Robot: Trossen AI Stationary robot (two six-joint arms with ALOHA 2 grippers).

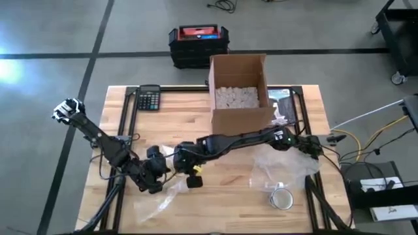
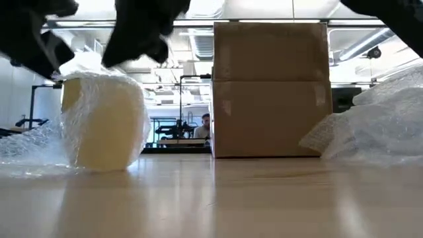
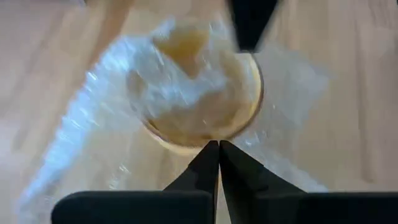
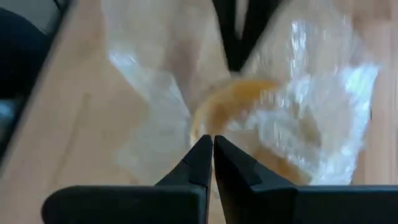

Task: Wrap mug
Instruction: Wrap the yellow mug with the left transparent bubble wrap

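A yellow mug (image 2: pixel 106 122) stands upright on the table's near left part, with clear bubble wrap (image 2: pixel 99 73) around it and stuffed into its mouth (image 3: pixel 186 93). Loose wrap trails onto the table (image 1: pixel 153 201). My left gripper (image 3: pixel 219 144) and my right gripper (image 4: pixel 213 139) hang over the mug from opposite sides. Both are shut, and their tips stand at the mug's rim. In the high view the arms hide the mug. My left gripper comes slanting down from the table's left, its shut tips at the wrap-covered rim (image 3: pixel 186 148) of the mug. Whether wrap is caught between the fingers, I cannot tell. My right gripper slants down from the right, its shut tips at the opposite rim (image 4: pixel 199 127), on the wrap there. A pinch does not show.
An open cardboard box (image 1: pixel 238 91) with filling stands at the far middle. A calculator (image 1: pixel 149 98) lies at the far left. On the near right a second mug (image 1: pixel 282 198) stands at the near edge of another bubble wrap sheet (image 1: pixel 287 163). A toolbox (image 1: pixel 199 42) sits on the floor beyond the table.
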